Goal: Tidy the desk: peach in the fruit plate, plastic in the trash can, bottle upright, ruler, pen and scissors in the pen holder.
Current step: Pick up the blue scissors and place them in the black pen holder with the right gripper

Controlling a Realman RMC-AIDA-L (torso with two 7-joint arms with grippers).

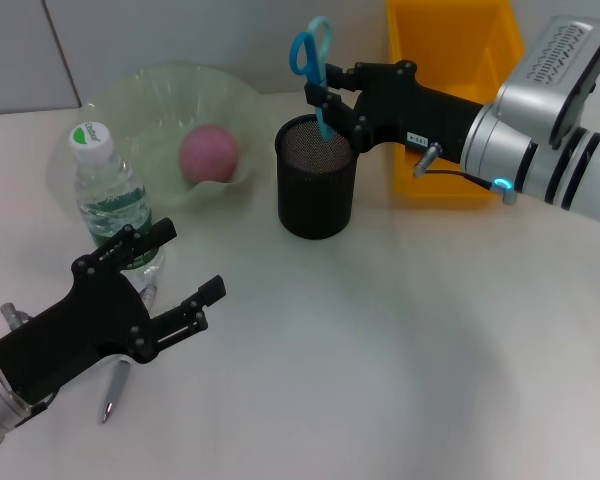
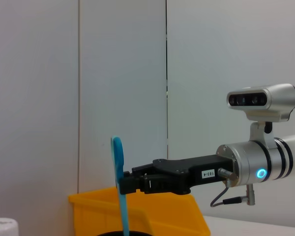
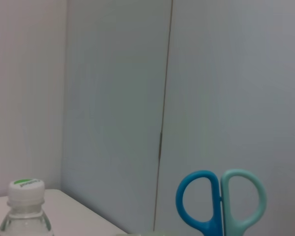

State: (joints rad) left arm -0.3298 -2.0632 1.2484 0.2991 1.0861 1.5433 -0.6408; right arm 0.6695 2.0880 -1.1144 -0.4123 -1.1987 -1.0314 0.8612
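Right end effector (image 1: 327, 100) clamped on blue scissors (image 1: 312, 60), blades down inside the black mesh pen holder (image 1: 316, 190) for dropping in handles-up; left end effector (image 1: 185, 290) spread wide, empty, above the pen (image 1: 115, 385) beside the upright bottle (image 1: 108, 195).

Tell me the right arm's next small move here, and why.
Probably open and release. The right gripper holds the scissors upright, blades already inside the pen holder, handles above the rim, so letting go should drop them in. The left gripper hangs open by the bottle.
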